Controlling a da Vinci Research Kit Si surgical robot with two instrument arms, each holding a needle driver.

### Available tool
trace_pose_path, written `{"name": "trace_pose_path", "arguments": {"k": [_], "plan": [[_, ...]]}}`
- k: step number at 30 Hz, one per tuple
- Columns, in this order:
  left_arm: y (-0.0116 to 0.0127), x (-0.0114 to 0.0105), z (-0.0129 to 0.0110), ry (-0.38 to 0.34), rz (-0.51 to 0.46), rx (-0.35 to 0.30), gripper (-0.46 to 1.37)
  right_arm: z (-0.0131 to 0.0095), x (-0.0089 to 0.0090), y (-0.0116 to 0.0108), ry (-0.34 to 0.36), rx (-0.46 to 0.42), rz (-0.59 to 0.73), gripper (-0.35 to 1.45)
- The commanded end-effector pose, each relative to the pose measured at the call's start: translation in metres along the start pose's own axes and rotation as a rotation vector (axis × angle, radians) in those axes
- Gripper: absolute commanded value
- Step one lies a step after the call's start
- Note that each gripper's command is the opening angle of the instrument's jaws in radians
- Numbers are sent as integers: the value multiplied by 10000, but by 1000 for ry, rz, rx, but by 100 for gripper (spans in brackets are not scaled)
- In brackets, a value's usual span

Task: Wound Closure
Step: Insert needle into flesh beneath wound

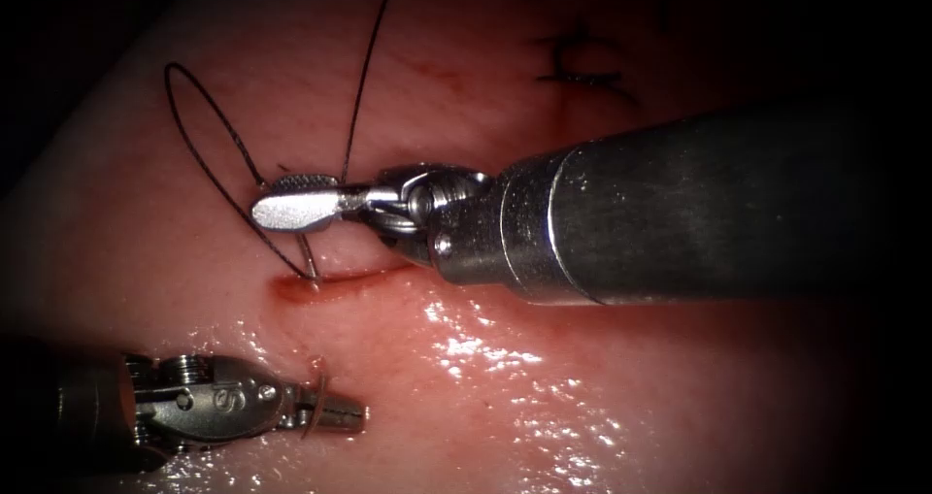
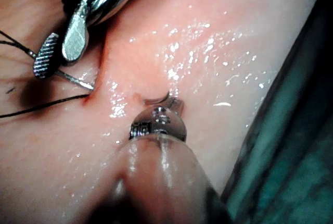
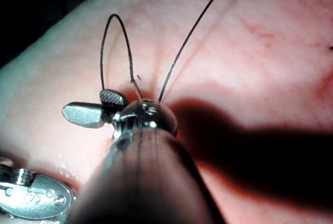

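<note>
Steel needle [image 1: 316, 404] sat clamped near its tip in left end effector [image 1: 357, 416], still through the tissue [image 1: 602, 397], on the cut's [image 1: 330, 285] near side. Right end effector [image 1: 272, 198] gaped empty by the thread [image 1: 363, 72] loop. Imo: firm grip, don't snag the loop.

The right tool [image 1: 291, 198] reaches in from the right and lies over the tissue [image 1: 602, 397], its jaws parted, with the cut [image 1: 335, 282] just below its tip. The needle [image 1: 309, 259] stands in the tissue at the cut's left end, just beneath those jaws, touching neither. The thread [image 1: 199, 149] loops up and to the left of the right tool's tip, and a second strand climbs away above the jaws. The left tool [image 1: 335, 414] lies well below the right tool, on the near side of the cut, its jaws closed on the needle's other end. Behind the right tool's shaft, up and to the right, sit earlier stitches [image 1: 582, 67].
</note>
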Motion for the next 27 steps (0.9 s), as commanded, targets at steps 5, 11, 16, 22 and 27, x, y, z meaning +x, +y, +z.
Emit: {"name": "trace_pose_path", "arguments": {"k": [5,11,16,22,27], "plan": [[1,-2,-3,0,3,-13,-35,-1,11,14,-22,-57,-71,112],[2,-5,-6,-1,5,-14,-35,-2,13,27,-78,-105,-163,111],[1,-6,-7,-1,6,-15,-35,-12,12,19,-80,-91,-183,106],[1,-6,-6,-1,6,-15,-35,-29,12,-4,-90,-72,-168,105],[2,-6,-5,0,6,-13,-35,-44,19,1,-91,-75,-165,105]]}}
